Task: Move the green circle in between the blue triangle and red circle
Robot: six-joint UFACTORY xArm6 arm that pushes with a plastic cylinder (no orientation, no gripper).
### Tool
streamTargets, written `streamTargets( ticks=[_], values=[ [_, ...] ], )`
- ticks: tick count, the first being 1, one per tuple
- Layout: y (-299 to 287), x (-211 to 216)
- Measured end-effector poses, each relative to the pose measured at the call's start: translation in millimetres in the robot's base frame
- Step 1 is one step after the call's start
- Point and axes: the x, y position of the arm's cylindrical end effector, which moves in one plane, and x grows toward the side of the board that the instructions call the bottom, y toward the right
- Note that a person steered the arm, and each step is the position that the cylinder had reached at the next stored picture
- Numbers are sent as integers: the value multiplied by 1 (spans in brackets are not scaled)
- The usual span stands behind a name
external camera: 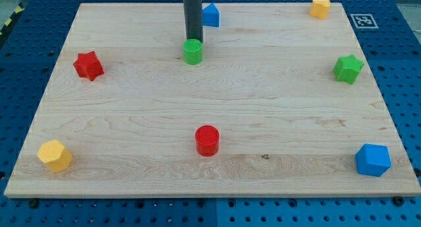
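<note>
The green circle (193, 52) sits near the view's top centre of the wooden board (131, 108). My tip (193, 41) stands right at its upper edge, touching or nearly touching it. The blue triangle (210, 15) is just above and to the right, partly hidden behind my rod. The red circle (207, 140) stands lower down, near the middle of the view's bottom half.
A red star (88, 66) is at the left, a green star (348, 69) at the right. A yellow block (320, 7) sits at the top right, a yellow hexagon (54, 155) at the bottom left, a blue block (373, 160) at the bottom right.
</note>
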Motion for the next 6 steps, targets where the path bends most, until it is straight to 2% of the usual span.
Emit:
streamTargets(
  ticks=[2,3,6],
  values=[
    [-51,0],
    [-49,0],
    [24,33]
  ],
)
